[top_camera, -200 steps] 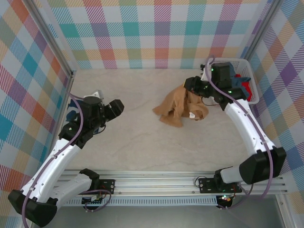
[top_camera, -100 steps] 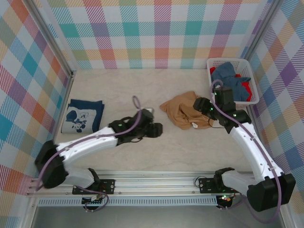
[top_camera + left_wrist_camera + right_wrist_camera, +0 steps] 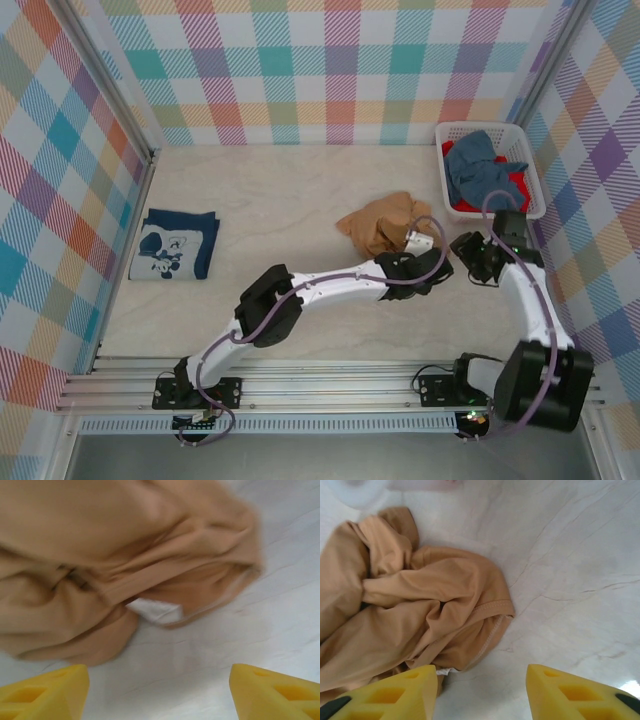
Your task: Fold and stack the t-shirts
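A crumpled tan t-shirt [image 3: 383, 223] lies on the table right of centre, with a white label [image 3: 155, 611] showing at its near edge. My left gripper [image 3: 432, 268] reaches across to the shirt's near right side. Its yellow fingers [image 3: 45, 692] stand wide open over bare table [image 3: 165, 680], just short of the cloth [image 3: 100, 555]. My right gripper [image 3: 468, 250] sits right of the shirt, open, with the tan hem [image 3: 485, 620] just ahead of its fingertips [image 3: 385, 692]. A folded navy t-shirt [image 3: 178, 243] with a pale print lies far left. Blue [image 3: 482, 160] and red [image 3: 515, 185] t-shirts lie in the basket.
The white lattice basket [image 3: 443, 140] stands at the back right against the checked wall. My left arm [image 3: 320, 290] stretches low across the front middle of the table. Metal rails [image 3: 330, 385] run along the near edge.
My left arm swung from the far left across the table to the tan t-shirt. My right gripper pulled back off the shirt toward the near right, leaving it lying on the table.
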You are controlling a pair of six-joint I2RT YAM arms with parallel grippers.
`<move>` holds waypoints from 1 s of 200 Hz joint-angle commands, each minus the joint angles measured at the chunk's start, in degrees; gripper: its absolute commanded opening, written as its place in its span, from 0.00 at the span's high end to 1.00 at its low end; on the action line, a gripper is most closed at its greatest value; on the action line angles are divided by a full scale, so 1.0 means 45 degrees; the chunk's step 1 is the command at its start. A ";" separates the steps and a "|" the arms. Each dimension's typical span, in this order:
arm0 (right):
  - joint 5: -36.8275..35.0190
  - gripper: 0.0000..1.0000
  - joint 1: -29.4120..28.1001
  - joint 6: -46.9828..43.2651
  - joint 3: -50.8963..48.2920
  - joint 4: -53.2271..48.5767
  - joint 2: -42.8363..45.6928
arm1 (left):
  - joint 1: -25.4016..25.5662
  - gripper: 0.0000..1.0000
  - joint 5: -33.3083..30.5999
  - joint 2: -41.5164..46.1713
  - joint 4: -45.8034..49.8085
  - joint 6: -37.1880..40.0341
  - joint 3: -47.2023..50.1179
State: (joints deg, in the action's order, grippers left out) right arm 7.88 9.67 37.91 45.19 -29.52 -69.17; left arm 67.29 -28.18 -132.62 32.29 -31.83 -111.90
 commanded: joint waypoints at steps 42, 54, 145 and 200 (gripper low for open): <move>0.0489 0.49 -0.0714 0.0332 -0.0647 0.2873 -0.3329 | -0.1133 0.26 0.0034 0.6163 -0.2246 -0.1302 0.6197; 0.0389 0.48 -0.0704 0.0345 -0.0497 0.3088 -0.3847 | -0.1163 0.27 0.0052 0.6860 -0.2324 -0.1242 0.6735; -0.0935 1.00 -0.2095 -0.1158 0.0607 0.3607 -0.3896 | -0.1183 0.31 -0.0489 0.9454 -0.2220 -0.1361 0.8940; -0.2293 1.00 -0.3709 -0.2310 0.1161 0.1576 0.1768 | -0.1183 0.33 -0.0632 1.0582 -0.2155 -0.1532 0.9960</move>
State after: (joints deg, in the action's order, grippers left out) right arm 0.71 -5.67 31.68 47.05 -17.69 -70.30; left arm 61.82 -29.63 -88.95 22.37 -38.06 -68.31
